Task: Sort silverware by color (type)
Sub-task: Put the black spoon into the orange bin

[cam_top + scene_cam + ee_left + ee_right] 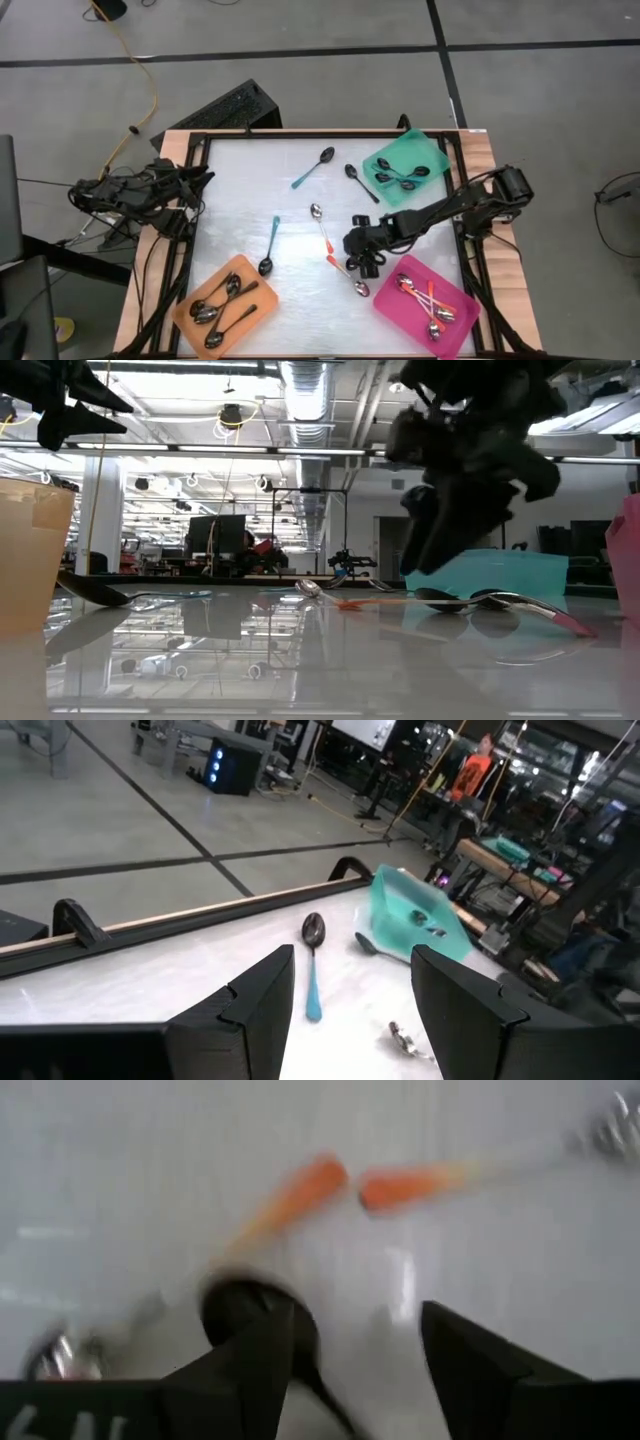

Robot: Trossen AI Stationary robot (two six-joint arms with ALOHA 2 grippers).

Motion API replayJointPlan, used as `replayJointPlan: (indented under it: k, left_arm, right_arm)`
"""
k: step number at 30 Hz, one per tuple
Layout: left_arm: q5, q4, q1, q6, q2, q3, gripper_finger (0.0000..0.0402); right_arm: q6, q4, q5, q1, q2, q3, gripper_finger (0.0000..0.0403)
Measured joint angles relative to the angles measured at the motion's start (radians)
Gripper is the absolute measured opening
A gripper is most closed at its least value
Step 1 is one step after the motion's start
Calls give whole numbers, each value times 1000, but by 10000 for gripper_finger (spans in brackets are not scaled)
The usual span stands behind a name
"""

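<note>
1. The right gripper (362, 262) hangs low over the middle of the white table (240, 200), between the 2 loose orange-handled spoons; in its wrist view its fingers (250, 1370) stand apart with a dark spoon below them, though the view is blurred
2. One orange-handled spoon (321, 228) lies just beside the gripper toward the table's centre, bowl pointing to the far edge; the other orange-handled spoon (347, 277) lies just on its near side, bowl toward the pink tray (388, 305)
3. The left gripper (197, 190) waits at the table's left edge, well apart from the spoons, its jaws part open and empty in its wrist view
4. 2 teal-handled spoons lie loose: one teal-handled spoon (314, 168) near the far edge, the other teal-handled spoon (271, 246) left of centre, bowl near the orange tray (185, 300)
5. A dark-handled spoon (360, 182) lies just beside the teal tray (400, 150)
6. The teal tray at the far right holds several dark spoons, the orange tray at the near left holds several dark-handled spoons, and the pink tray at the near right holds spoons with orange or pale handles; exact counts are hard to tell
7. In the low view the right arm's dark mass hangs over the spoons lying on the tabletop
</note>
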Motion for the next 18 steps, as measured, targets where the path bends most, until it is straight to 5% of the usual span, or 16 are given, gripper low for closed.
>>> replayJointPlan:
  k: [18]
  left_arm:
    - [-18, -24, 0, -30, 4, 0, 184]
  right_arm:
    - [-30, -55, -2, 44, 74, -1, 228]
